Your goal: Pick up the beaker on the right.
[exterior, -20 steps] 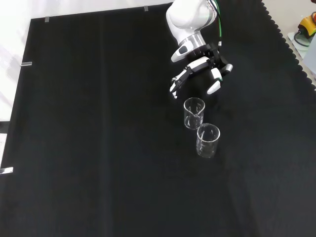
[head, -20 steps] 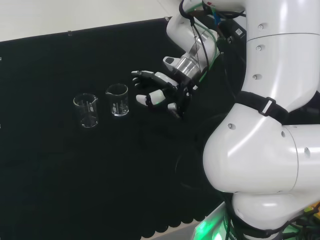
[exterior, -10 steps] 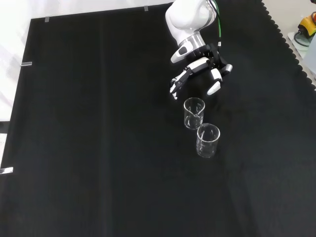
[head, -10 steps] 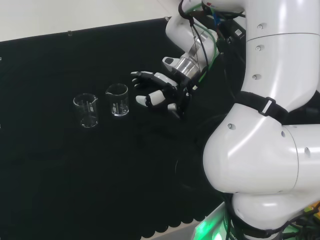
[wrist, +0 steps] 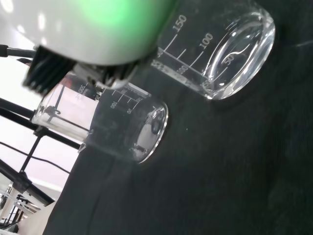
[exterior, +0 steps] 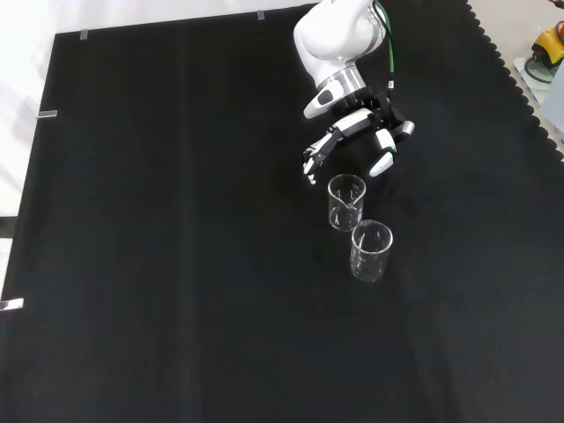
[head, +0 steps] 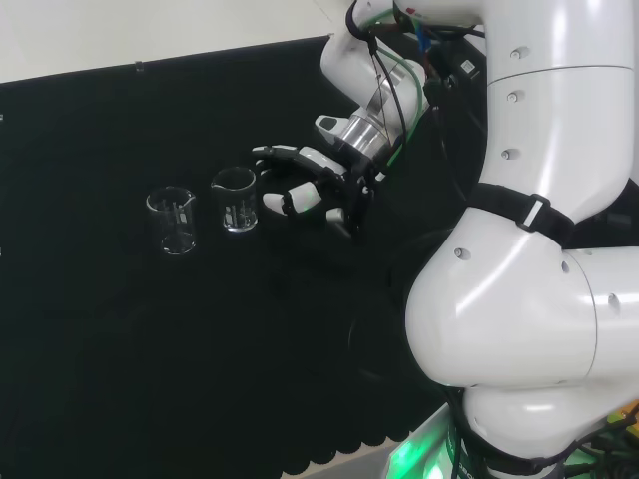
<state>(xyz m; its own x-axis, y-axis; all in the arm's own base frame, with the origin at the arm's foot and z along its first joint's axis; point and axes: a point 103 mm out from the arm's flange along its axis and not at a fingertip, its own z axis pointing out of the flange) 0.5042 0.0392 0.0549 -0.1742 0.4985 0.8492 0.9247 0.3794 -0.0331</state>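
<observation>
Two beakers: both clear glass with printed scales, upright on the black-cloth counter (head: 120, 349); empty as far as the views show, so nothing would spill in a lift
Left beaker: in the head view the farther clear glass beaker (head: 172, 220) stands at the left, apart from its neighbour by a narrow gap; in the front view it is the lower one (exterior: 371, 250); it is not the one the task names, and it stands on the far side of the target from the hand
Right beaker: the target clear glass beaker (head: 236, 199) stands just right of it in the head view, and is the upper one in the front view (exterior: 346, 202), with its spout turned away from the hand; being nearest the hand, it can be reached without passing over the other
Hand: the black and white robot hand (head: 312, 190) hangs just right of the target in the head view, close but not touching; it is turned sideways so the palm faces the glass wall, which suits a grasp round the side
Fingers: the fingers (exterior: 320, 152) are spread and relaxed, holding nothing; thumb and fingers open wide enough, I judge, to straddle the beaker
Step in hand: approach; the grasp is not yet made
Risk: closing off-centre could nudge the target into its neighbour, since the gap between them is small
</observation>
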